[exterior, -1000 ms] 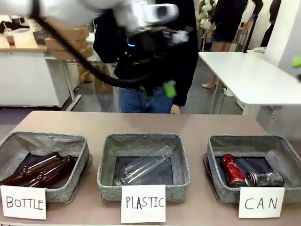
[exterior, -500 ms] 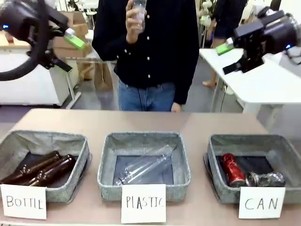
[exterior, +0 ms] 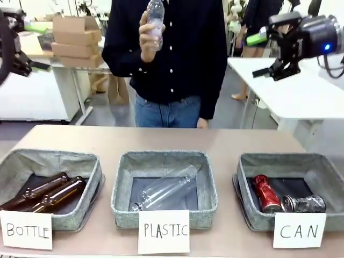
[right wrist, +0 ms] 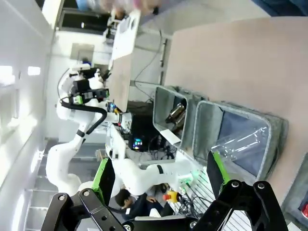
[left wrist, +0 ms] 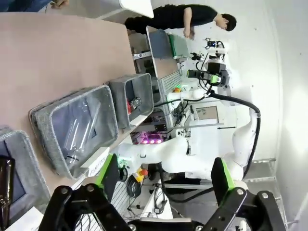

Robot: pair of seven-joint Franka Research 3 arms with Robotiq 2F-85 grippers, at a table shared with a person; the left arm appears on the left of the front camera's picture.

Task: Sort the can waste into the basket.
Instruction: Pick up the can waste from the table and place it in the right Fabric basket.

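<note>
Both arms are raised high above the desk [exterior: 161,142], far from the baskets. The right gripper [exterior: 263,54] hangs at the upper right of the front view, turned sideways so that it points toward the middle; its fingers [exterior: 257,38] are spread apart and hold nothing. The right wrist view shows the same: two green pads [right wrist: 105,177] wide apart with only the room between them. The left gripper [exterior: 33,45] sits at the upper left edge of the front view, also turned sideways toward the middle. In the left wrist view its fingers [left wrist: 108,173] are spread wide and empty.

The red can [exterior: 265,193] and the silver-grey can [exterior: 304,203] lie inside the basket [exterior: 247,166] at the right end of the desk, behind the white card [exterior: 299,231] with the word "CAN". The red can lies along the left side of this basket; the silver-grey can lies at the front, and the two seem to touch.

The middle basket [exterior: 164,161] holds a clear plastic bottle [exterior: 164,189], and the left basket [exterior: 51,161] holds two brown glass bottles [exterior: 45,194].

The person stands behind the desk, and one hand [exterior: 148,33] holds another clear bottle [exterior: 155,12] upright at chest height.
</note>
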